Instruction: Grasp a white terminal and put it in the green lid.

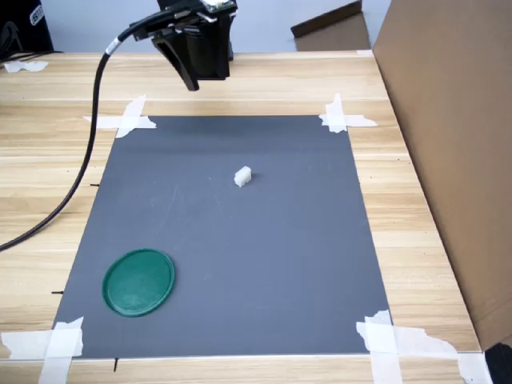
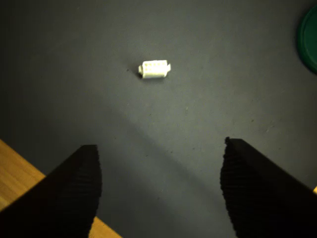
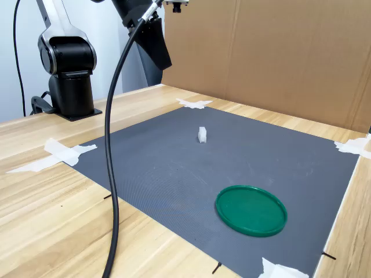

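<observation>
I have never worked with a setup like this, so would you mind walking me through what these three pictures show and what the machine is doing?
It is a single robot arm with a two-fingered gripper at its end. Two pictures come from fixed cameras beside the table, looking from different sides; the third comes from a camera on the arm's wrist, looking down past the two dark fingers.

On the wooden table lies a grey mat, taped at its corners with white tape. Two things rest on the mat: a small white terminal near the middle, and a flat green lid, well apart from it.

The gripper hangs above the mat's far edge in the first exterior view, open and holding nothing. The lid is empty.
</observation>
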